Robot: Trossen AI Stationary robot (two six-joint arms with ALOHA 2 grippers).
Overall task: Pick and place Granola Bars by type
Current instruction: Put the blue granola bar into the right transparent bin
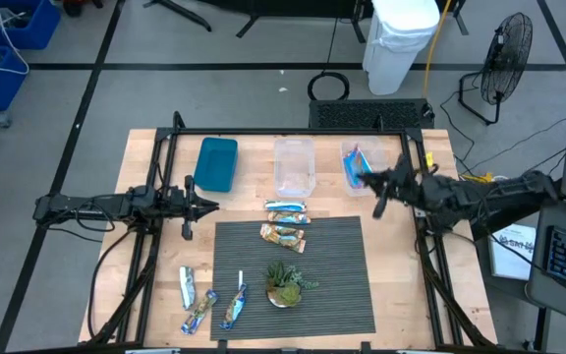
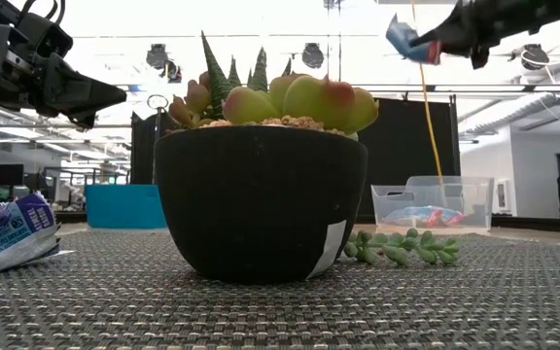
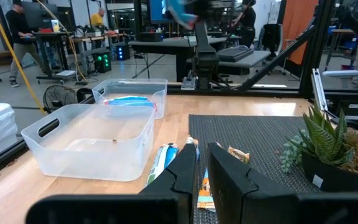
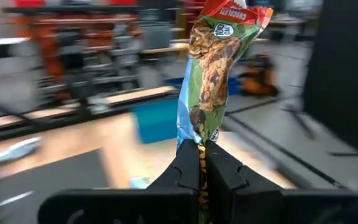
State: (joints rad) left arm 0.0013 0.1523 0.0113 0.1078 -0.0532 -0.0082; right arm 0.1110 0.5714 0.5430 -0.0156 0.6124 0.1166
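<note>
My right gripper (image 1: 369, 181) is in the air over the right-hand clear bin (image 1: 391, 153), shut on a blue-and-red granola bar (image 1: 354, 165). That bin (image 2: 474, 190) holds other blue bars (image 2: 421, 216). My left gripper (image 1: 202, 205) is slightly open and empty, raised above the table's left side between the teal bin (image 1: 214, 164) and the mat. Four bars (image 1: 286, 221) lie flat at the mat's far edge. Three more bars (image 1: 209, 303) lie on the wood and the mat near the table's left near corner. My right gripper pinches one end of the bar's wrapper (image 4: 197, 144) between its two fingers. The fingers reach in about level from the table's right side. The bar (image 2: 406, 39) is lifted clear and sticks out beyond the fingertips, high over the bin.
An empty clear bin (image 1: 295, 167) stands between the teal bin and the right-hand one. A potted succulent (image 1: 285, 285) sits on the dark ribbed mat (image 1: 342, 295), with a thin white stick (image 1: 241, 280) beside it. People stand in the room beyond the table.
</note>
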